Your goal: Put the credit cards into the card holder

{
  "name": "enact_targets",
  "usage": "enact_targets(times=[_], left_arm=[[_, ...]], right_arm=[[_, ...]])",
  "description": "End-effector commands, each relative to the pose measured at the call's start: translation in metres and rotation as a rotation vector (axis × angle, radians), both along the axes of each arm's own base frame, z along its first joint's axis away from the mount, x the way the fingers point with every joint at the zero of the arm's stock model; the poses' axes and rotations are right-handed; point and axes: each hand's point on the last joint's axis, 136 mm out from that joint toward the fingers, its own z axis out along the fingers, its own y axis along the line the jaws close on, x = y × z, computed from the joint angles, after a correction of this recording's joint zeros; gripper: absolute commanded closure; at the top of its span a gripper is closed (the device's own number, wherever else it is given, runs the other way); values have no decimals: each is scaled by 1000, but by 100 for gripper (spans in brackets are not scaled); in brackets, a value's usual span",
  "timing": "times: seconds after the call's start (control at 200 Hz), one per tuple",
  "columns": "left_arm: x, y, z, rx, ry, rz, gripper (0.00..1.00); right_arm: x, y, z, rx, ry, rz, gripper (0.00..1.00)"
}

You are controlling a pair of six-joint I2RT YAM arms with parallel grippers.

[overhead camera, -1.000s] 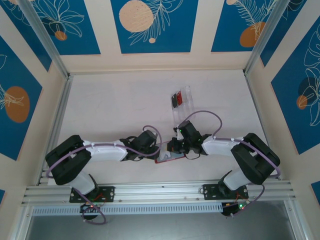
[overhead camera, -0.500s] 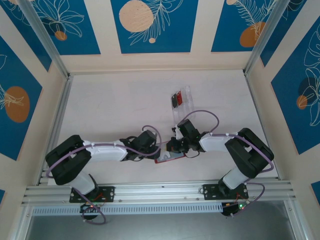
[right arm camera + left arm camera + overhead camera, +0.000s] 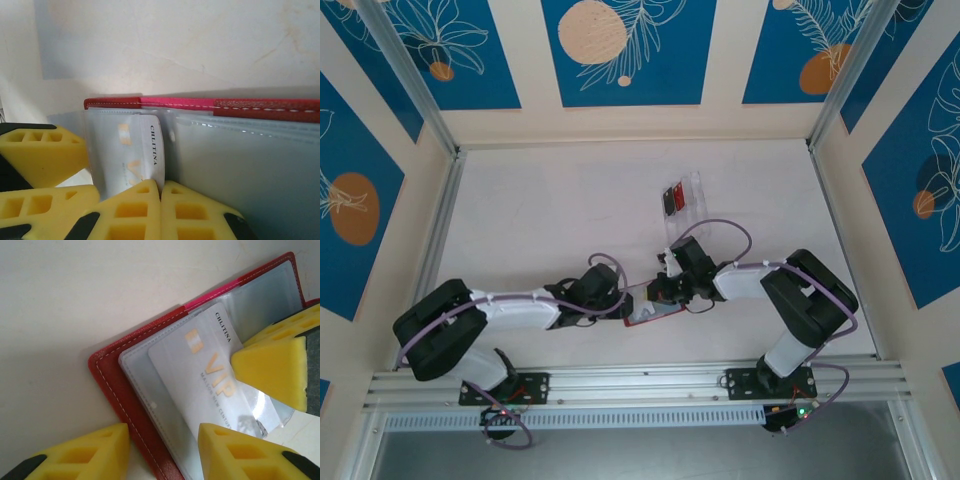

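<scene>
The left arm (image 3: pixel 510 310) lies low along the counter (image 3: pixel 550 220), reaching in to the card holder (image 3: pixel 650 310) from its left. The right arm (image 3: pixel 750 283) folds back at the elbow and comes in to the card holder from its right, so the two wrists almost meet over it.

The card holder lies open and flat near the front edge of the counter, red cover down and greyish clear sleeves up.

The left fingers (image 3: pixel 85 455) stand apart, released, at the card holder's near corner. One sits on the bare counter just beside the red cover, and the other rests over the edge of the clear sleeves, with the stitched border running between them.

The right fingers (image 3: pixel 130 210) are clenched, tip against tip. Their tips touch a silvery VIP card (image 3: pixel 200 370) that sits partway into a sleeve, its lettered edge running up to the seam where they meet — whether they pinch the card or only press on it cannot be told.

Beyond the card holder, well apart from it, a clear tray (image 3: pixel 690 225) holds a red and a black card (image 3: pixel 672 198).
</scene>
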Motion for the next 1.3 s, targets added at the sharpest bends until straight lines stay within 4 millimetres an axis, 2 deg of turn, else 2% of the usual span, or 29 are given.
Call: enact_targets(times=[0.0, 0.175, 0.38, 0.515, 0.9, 1.295], left_arm=[[-4, 3, 0, -40, 29, 14, 62], [-3, -3, 6, -91, 24, 3, 64], [1, 10, 8, -52, 0, 42, 64], [3, 3, 10, -82, -3, 25, 66], [0, 0, -12, -67, 43, 12, 65], [-2, -9, -16, -122, 49, -6, 64]], right_arm=[[-28, -27, -42, -169, 116, 4, 100], [-28, -26, -43, -167, 123, 8, 100], [-27, -24, -44, -163, 130, 9, 100], [-27, -22, -42, -155, 129, 14, 100], [-29, -19, -37, -145, 118, 33, 100], [-36, -1, -29, -96, 107, 92, 100]])
